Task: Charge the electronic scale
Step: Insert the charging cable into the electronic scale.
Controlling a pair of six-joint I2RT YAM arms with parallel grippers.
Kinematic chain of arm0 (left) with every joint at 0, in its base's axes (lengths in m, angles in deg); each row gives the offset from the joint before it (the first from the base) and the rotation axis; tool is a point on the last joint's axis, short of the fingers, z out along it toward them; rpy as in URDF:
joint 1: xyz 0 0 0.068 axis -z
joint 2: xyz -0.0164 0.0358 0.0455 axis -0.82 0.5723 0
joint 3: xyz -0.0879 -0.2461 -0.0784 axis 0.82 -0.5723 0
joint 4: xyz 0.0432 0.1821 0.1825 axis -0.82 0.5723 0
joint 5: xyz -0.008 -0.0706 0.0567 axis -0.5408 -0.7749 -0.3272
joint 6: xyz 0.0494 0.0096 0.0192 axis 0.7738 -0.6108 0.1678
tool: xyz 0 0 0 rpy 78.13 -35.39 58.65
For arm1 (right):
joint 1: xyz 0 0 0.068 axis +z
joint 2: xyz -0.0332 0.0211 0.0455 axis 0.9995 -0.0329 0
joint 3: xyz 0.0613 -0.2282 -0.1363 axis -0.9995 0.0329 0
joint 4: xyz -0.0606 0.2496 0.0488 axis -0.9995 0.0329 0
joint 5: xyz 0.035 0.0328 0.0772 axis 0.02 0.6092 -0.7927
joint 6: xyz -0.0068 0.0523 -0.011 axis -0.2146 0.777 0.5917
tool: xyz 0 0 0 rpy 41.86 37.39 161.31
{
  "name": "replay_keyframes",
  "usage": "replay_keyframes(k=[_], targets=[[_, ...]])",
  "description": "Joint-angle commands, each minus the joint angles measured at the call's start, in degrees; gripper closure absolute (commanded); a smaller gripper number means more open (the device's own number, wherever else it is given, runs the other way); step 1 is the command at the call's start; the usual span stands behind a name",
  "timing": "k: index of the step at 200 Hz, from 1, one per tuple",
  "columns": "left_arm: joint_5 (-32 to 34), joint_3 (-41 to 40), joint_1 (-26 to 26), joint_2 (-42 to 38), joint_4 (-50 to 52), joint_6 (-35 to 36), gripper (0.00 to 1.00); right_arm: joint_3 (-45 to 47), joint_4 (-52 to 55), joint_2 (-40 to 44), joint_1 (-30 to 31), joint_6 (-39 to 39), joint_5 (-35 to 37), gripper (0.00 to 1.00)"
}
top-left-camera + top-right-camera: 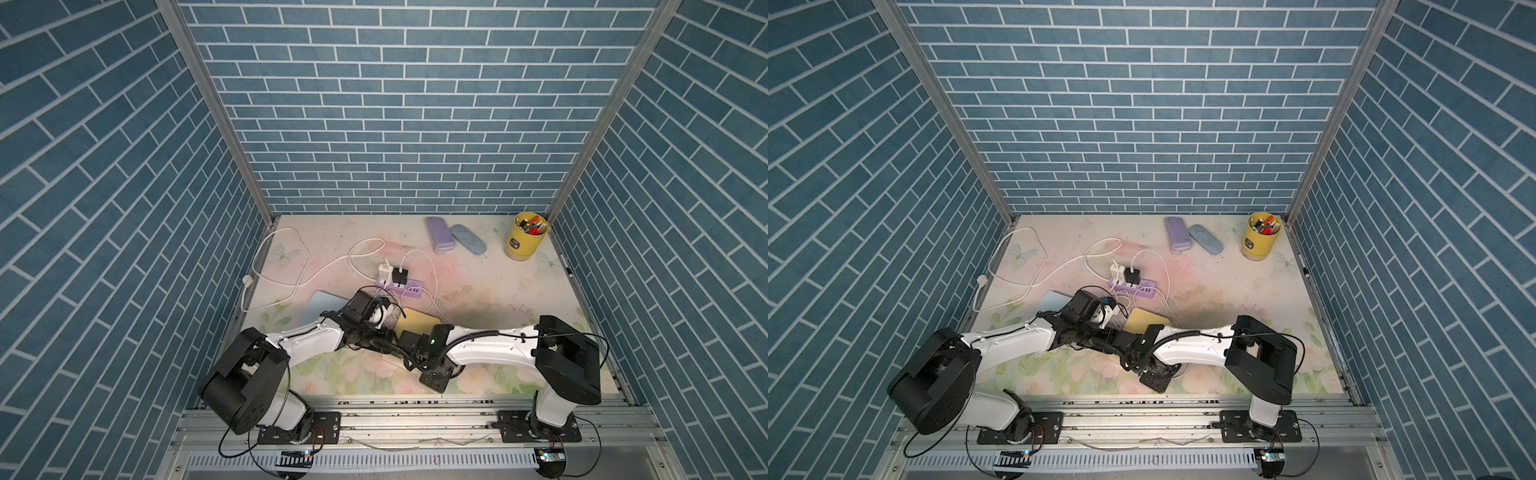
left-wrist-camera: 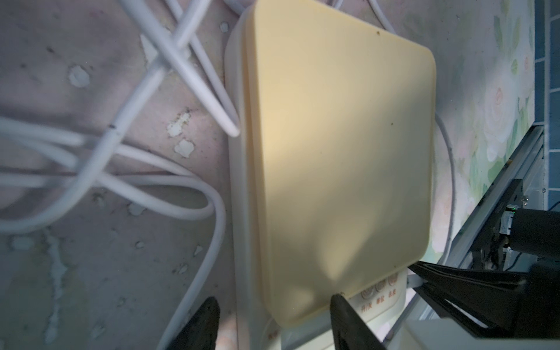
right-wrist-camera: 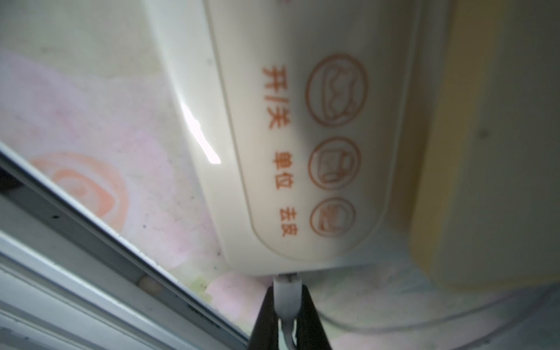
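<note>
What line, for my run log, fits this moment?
right gripper: shut on plug, tip at scale edge | left gripper: open over scale

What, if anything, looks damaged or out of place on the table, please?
Nothing looks spilled. The table cover has pale flaked patches beside the scale, and the white cables lie crossed in a tangle there. The right end effector pinches the charging plug at the scale's edge.
</note>
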Motion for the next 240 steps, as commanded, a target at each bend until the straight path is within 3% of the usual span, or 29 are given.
replay_keyframes(k=[1, 64, 126, 240], targets=[[3.2, -0.5, 0.1, 1.7, 1.0, 0.9, 0.39, -1.2, -0.1, -0.7, -0.4, -0.3, 1.2, 1.0], [3.1, -0.6, 0.1, 2.5, 0.7, 1.1, 0.39, 0.3, -1.5, 2.8, -1.4, -1.4, 1.8, 1.0], [2.9, -0.9, 0.1, 2.7, 0.7, 1.0, 0.39, -0.6, -3.0, 1.2, -2.1, -2.4, 1.1, 1.0], [2.2, -1.0, 0.1, 3.7, 0.5, 0.8, 0.39, 4.0, -8.5, 6.1, -2.3, 0.6, 0.8, 1.0]])
